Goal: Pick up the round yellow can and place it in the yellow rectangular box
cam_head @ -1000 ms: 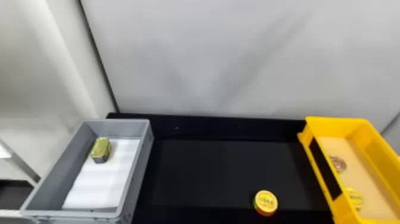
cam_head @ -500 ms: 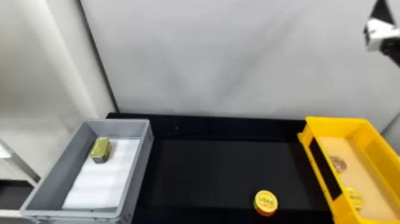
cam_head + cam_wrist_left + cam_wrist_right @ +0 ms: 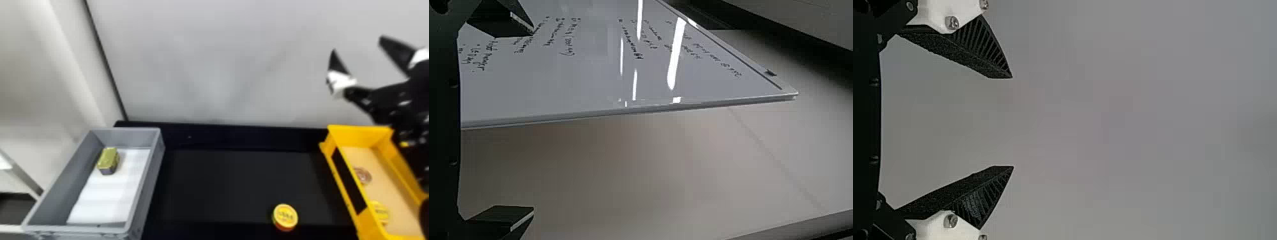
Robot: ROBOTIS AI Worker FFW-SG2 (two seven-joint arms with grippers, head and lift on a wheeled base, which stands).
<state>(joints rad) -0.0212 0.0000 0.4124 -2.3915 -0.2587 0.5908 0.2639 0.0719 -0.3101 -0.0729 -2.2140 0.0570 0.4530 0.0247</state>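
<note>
"Where is the right gripper (image 3: pixel 357 44)?"

"In the head view it hangs up at the right, in front of the pale backdrop (image 3: pixel 207 63). Its arm (image 3: pixel 411 102) comes in from the right edge and hides part of the box's right wall."

"And its fingers?"

"Well apart, with nothing between them. The right wrist view has the right gripper (image 3: pixel 1012 122) the same way, tips spread over plain grey."

"What about the left gripper (image 3: pixel 533 121)?"

"Its own wrist view has its fingers spread too, and empty. Past them lies a whiteboard (image 3: pixel 589 85) with handwriting on it."

"What is below the right one?"

"The yellow rectangular box (image 3: pixel 360 135), at the right of the black table (image 3: pixel 239 182). Inside are a reddish-brown round item (image 3: pixel 364 175) and, nearer the robot, a yellow round item (image 3: pixel 381 212), partly hidden by the box's left wall."

"So where is the round yellow can (image 3: pixel 285 216)?"

"Outside the box, on the table, to the box's left. It sits lid up, with red low on its side, and no gripper touches it."

"Anything farther out?"

"A grey bin (image 3: pixel 127 131) at the left. A white sheet (image 3: pixel 102 198) lines its floor, and a gold-green tin (image 3: pixel 109 158) stands toward its far end."
</note>
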